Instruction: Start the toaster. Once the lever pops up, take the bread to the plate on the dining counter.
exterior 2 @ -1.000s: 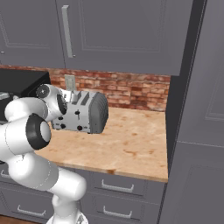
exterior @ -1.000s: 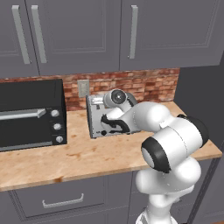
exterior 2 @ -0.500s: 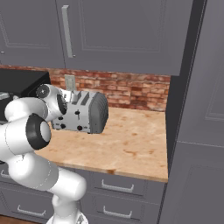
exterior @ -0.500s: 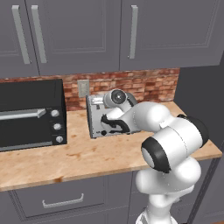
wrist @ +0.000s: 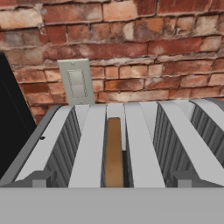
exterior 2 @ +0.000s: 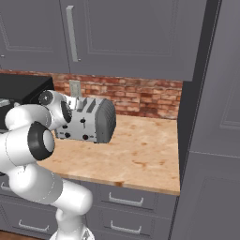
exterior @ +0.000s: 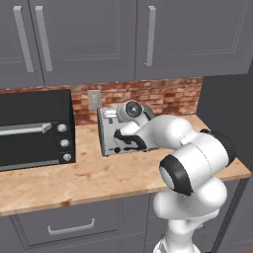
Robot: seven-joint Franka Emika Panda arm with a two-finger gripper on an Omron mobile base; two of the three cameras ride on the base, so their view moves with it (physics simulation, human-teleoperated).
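Note:
The silver-grey toaster (exterior: 106, 134) stands on the wood counter (exterior: 94, 175) against the brick wall, also seen from its right side (exterior 2: 97, 123). In the hand view I look from close range along the toaster's top (wrist: 89, 148). The bread (wrist: 113, 153) stands on edge, sunk in the middle slot, with only its brown crust showing. My gripper (exterior: 124, 142) is up at the toaster's top, over its front edge, largely masked by my own wrist. Its jaws stand open, with nothing held between them. The plate and the dining counter are out of view.
A large black toaster oven (exterior: 34, 127) sits left of the toaster. A wall outlet (wrist: 76, 81) is on the brick just behind it. Grey cabinets hang overhead, and a tall grey cabinet (exterior 2: 211, 140) closes the counter's right end, with bare counter (exterior 2: 140, 150) between.

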